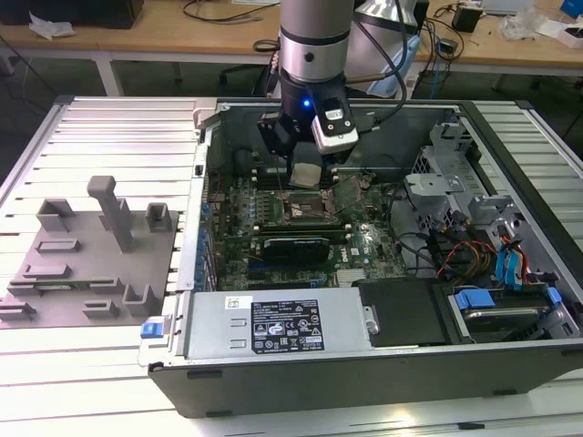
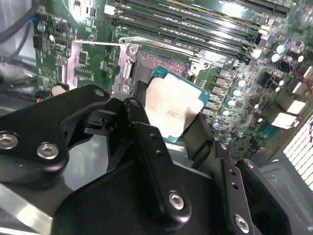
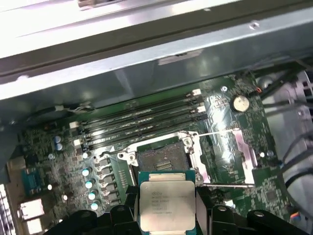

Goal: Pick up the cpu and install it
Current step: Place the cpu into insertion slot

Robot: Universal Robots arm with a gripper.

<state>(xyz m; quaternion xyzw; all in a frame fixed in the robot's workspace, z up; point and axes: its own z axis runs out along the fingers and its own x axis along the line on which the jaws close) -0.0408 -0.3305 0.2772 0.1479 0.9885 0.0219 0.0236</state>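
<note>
Pick-up complete: gripper (image 2: 170, 120) clamped on two edges of the cpu (image 3: 167, 205), held above the motherboard. In the exterior view the open, empty socket (image 1: 305, 208) sits at six o'clock of it; seating outstanding

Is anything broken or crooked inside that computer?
Nothing looks broken or spilled. The one piece not in its place is the cpu: the gripper holds it by its edges between its fingers, just above the bare socket, whose metal latch frame is swung open.
</note>
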